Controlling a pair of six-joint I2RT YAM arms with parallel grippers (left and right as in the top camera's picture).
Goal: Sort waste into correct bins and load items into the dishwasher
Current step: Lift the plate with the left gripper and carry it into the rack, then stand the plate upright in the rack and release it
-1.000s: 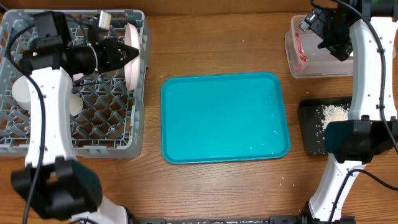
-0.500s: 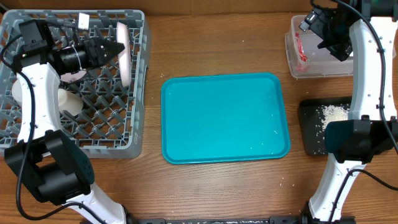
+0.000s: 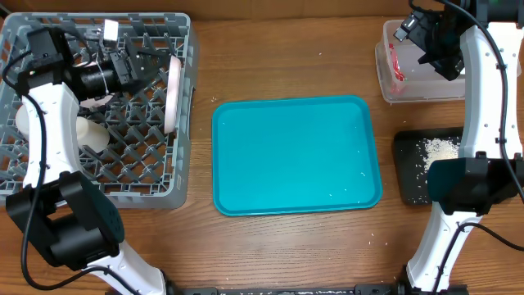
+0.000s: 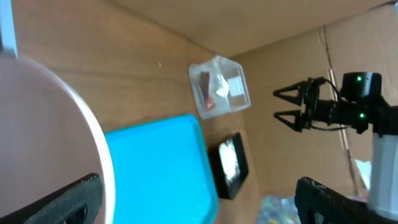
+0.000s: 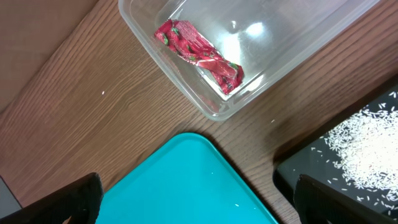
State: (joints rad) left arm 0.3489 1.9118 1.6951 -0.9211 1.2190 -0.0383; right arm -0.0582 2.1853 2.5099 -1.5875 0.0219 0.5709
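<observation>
One white plate (image 3: 171, 94) on edge in grey rack (image 3: 123, 197), long axis near-to-far, left gripper (image 3: 152, 67), right gripper (image 4: 275, 104) spread

The grey lattice dish rack (image 3: 139, 172) is sitting flat. It is holding a white round plate (image 3: 171, 94), which is standing on edge just inside the rack's right wall. A small white cup (image 3: 92, 136) is lying nearer the rack's left side. Far to the rack's right, level with its back edge, a clear tub (image 3: 417, 88) is holding a crumpled red wrapper (image 3: 396, 67). Also far right, level with the rack's front half, a black tray (image 3: 409, 176) is carrying scattered white rice crumbs (image 3: 442, 148).
</observation>
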